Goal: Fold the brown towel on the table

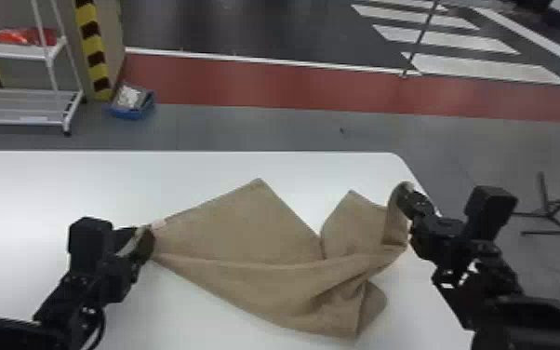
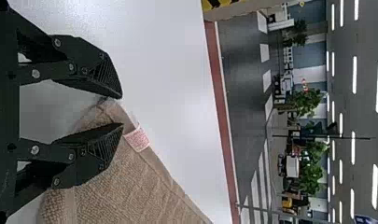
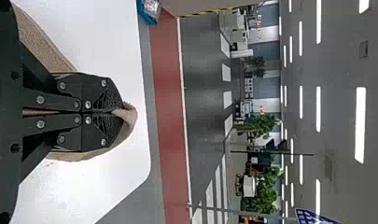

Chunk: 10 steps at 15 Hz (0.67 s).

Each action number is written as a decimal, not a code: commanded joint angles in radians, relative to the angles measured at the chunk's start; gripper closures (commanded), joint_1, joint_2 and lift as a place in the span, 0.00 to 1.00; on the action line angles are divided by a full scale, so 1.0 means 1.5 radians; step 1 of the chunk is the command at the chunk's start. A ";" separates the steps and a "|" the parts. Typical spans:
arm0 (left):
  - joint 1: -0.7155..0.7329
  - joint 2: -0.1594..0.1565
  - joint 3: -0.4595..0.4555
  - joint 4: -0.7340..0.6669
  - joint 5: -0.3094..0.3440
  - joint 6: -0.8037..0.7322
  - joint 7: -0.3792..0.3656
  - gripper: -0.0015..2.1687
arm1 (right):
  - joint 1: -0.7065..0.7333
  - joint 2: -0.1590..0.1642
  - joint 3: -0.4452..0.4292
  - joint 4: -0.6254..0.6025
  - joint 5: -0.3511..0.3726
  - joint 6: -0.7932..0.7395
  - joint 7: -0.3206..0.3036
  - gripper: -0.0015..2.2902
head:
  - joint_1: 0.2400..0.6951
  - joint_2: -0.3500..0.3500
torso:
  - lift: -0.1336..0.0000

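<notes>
Towel (image 1: 242, 232) lies rumpled on the table (image 1: 51, 186), its right part pinched in the closed right gripper (image 3: 120, 112). The left gripper (image 2: 121, 110) is open at the labelled corner. This looks like taking hold before folding; next, the left should close securely, then both pull out the creases.

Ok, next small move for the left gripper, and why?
I'd likely close the left gripper on the brown towel: its fingers stand apart with the towel's edge between them, near the white label. The right gripper is already shut on the towel, so closing should give a hold at both ends.
</notes>
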<state>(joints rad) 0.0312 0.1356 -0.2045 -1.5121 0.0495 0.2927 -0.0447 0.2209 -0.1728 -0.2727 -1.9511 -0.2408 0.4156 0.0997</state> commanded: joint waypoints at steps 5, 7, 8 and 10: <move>0.070 0.003 0.045 -0.159 0.011 0.023 0.026 0.68 | -0.004 -0.011 -0.002 -0.005 0.001 -0.001 0.009 0.68 | 1.00 0.19 | 0.18; 0.115 0.005 0.096 -0.279 0.010 0.074 0.038 0.68 | -0.005 -0.036 -0.015 -0.006 0.001 0.001 0.026 0.68 | 1.00 0.21 | 0.18; 0.135 0.005 0.130 -0.335 0.010 0.099 0.034 0.68 | -0.005 -0.048 -0.021 -0.008 0.001 0.017 0.026 0.68 | 1.00 0.22 | 0.18; 0.165 0.005 0.206 -0.464 0.023 0.224 0.027 0.68 | -0.002 -0.057 -0.069 -0.024 -0.009 0.052 0.025 0.68 | 1.00 0.25 | 0.18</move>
<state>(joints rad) 0.2440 0.1424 0.0208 -2.0653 0.0703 0.4954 -0.0028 0.2129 -0.2459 -0.3257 -1.9723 -0.2424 0.4632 0.1369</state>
